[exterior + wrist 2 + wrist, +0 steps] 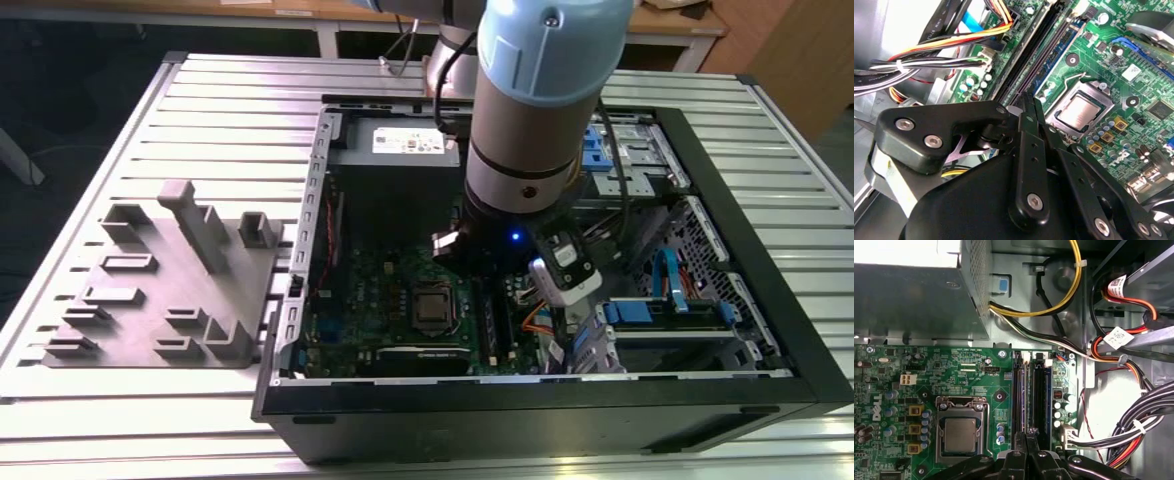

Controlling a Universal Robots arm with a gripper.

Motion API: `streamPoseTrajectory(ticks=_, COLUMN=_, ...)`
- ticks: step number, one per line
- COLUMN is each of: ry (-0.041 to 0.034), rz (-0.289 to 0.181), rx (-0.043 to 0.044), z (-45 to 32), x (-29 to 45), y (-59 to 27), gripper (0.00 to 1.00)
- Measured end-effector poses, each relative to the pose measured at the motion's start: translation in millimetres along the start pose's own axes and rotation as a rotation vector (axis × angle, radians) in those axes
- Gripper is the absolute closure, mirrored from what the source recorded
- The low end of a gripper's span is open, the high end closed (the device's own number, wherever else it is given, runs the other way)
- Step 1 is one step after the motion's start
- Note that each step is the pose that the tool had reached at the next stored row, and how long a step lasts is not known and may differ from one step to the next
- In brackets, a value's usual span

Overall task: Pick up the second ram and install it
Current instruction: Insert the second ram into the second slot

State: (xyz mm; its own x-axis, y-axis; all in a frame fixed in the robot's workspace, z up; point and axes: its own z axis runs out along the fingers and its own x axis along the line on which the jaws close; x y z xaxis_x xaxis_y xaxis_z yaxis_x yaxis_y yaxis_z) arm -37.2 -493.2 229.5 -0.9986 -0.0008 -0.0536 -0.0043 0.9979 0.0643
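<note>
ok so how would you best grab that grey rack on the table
Probably by its tall upright slab, coming straight down from above and pinching its thin faces: it stands free above the rest of the rack, whose base lies flat on the table.

1. In the exterior view, a white label point(415, 142) lies on the grey power supply box point(360, 165), at about twelve o'clock from the processor socket point(433, 310); its print is too small to read.
2. In the first wrist view, a white tag point(1118, 337) hangs on the cable bundle point(1149, 410); its print is illegible.
3. White lettering point(876, 410) is printed on the green motherboard point(954, 370), beside the socket.
4. In the second wrist view, a small white sticker point(1130, 73) on the board is unreadable.
</note>
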Motion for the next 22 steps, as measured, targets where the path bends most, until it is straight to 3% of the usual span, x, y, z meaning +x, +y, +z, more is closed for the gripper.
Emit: streamPoseTrajectory(ticks=22, ry=0.0, rz=0.0, rx=-0.0001, z=2.8, x=-0.6, y=-0.5, gripper=0.92)
